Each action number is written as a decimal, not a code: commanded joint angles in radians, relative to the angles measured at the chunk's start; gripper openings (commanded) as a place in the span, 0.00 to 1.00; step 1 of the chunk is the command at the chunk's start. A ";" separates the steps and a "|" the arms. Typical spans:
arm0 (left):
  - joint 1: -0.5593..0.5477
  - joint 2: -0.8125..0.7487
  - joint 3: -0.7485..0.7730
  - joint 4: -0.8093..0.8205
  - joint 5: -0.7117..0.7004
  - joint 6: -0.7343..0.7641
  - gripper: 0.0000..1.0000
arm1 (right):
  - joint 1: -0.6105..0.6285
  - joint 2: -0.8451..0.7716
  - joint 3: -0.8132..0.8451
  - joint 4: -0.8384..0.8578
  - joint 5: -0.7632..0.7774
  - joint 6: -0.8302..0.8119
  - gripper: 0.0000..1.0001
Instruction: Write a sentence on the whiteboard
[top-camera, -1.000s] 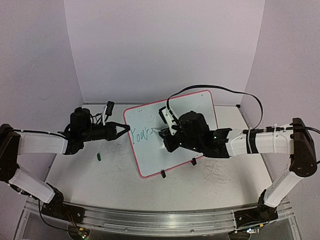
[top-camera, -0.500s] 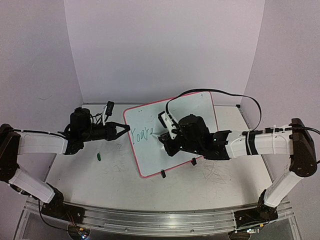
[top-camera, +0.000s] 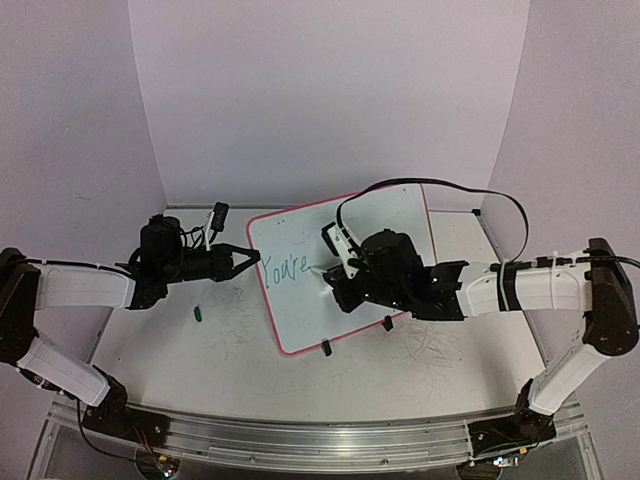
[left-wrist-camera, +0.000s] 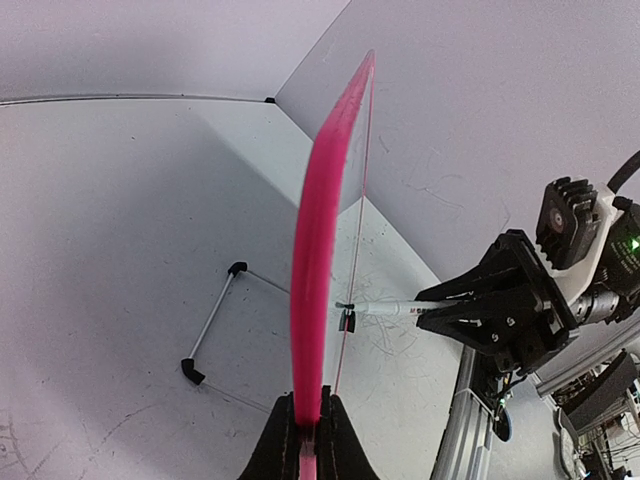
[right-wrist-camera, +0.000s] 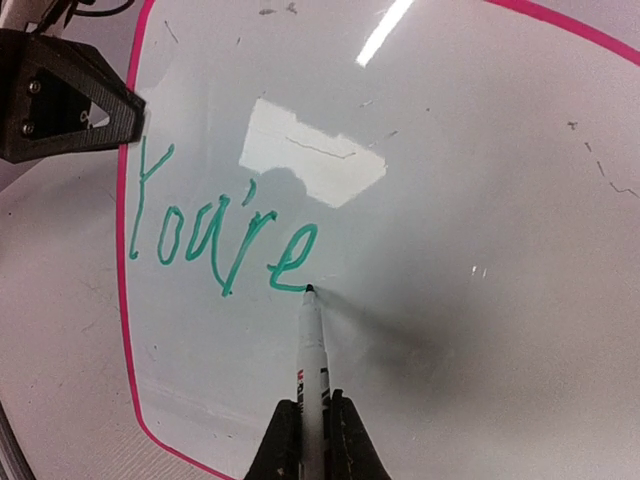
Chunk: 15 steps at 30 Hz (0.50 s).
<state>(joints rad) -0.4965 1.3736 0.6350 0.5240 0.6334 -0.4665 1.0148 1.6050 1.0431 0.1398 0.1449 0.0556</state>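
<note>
The whiteboard (top-camera: 385, 215), pink-framed, stands tilted at the table's middle. My left gripper (top-camera: 255, 257) is shut on its left edge; in the left wrist view the pink frame (left-wrist-camera: 320, 240) runs up from between that gripper (left-wrist-camera: 307, 425). Green writing (top-camera: 285, 269) reading "You're" (right-wrist-camera: 215, 240) sits at the board's left; this is all of the sentence that shows. My right gripper (right-wrist-camera: 312, 430) is shut on a white marker (right-wrist-camera: 312, 350), whose tip touches the board (right-wrist-camera: 480, 200) at the end of the "e". The marker (left-wrist-camera: 395, 308) also shows from the side.
A small green cap (top-camera: 199, 313) lies on the table left of the board. Black clip feet (top-camera: 325, 348) hold the board's lower edge. A wire stand (left-wrist-camera: 215, 320) sits behind the board. Faint scribble marks cover the tabletop (top-camera: 230, 335). The right arm's cable (top-camera: 480, 195) arcs over the board.
The green word has grown from "You'r" to "You're". The right gripper and marker have shifted slightly right along the board. The left arm has not moved.
</note>
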 joint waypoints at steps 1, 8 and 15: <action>-0.001 -0.025 0.016 0.004 0.006 0.035 0.00 | -0.009 -0.111 -0.019 0.061 -0.016 -0.039 0.00; -0.001 -0.025 0.012 0.000 0.004 0.046 0.00 | -0.012 -0.117 -0.040 0.095 -0.063 -0.131 0.00; -0.001 -0.025 0.013 -0.004 0.002 0.046 0.00 | -0.015 -0.106 -0.048 0.096 0.015 -0.162 0.00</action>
<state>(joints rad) -0.4965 1.3720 0.6350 0.5232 0.6338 -0.4592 1.0054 1.4868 1.0027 0.2024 0.0980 -0.0673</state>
